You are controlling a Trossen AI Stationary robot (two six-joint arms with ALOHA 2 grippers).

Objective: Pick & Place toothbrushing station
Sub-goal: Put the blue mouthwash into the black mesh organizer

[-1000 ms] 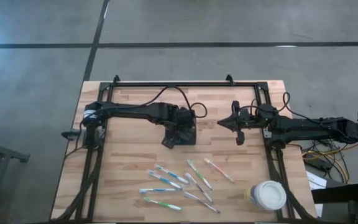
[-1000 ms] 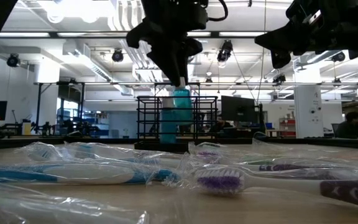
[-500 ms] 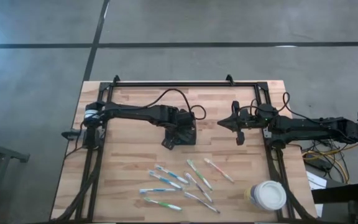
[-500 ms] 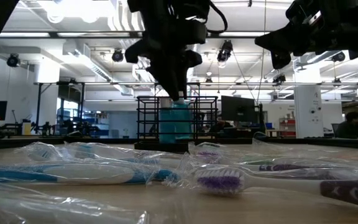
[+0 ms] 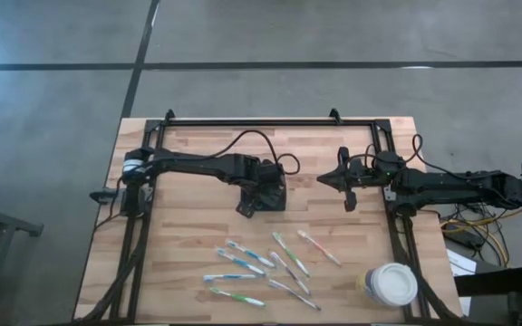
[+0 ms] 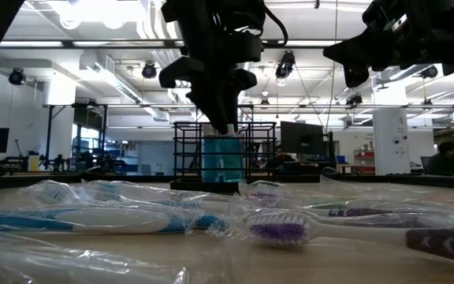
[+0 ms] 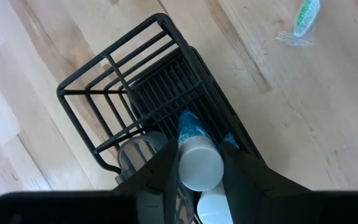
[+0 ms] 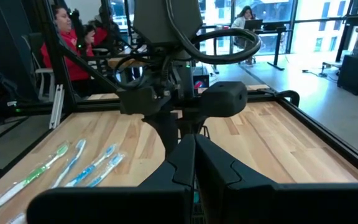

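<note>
L fingers [image 7: 199, 163] grip white-capped tube [image 7: 197, 163] inside wire caddy [image 7: 126, 93].

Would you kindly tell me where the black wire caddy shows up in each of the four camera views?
High view: the caddy sits mid-table, mostly hidden under the left gripper.
Low view: centre, behind the wrapped toothbrushes.
Left wrist view: fills the middle, blue tube inside.
Right wrist view: mostly hidden behind the right gripper's fingers.
Shared landmark: the left gripper holding that tube.

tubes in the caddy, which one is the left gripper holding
The blue tube with the white cap, clamped between the left gripper; the other tube's cap sits beside it, ungripped.
</note>
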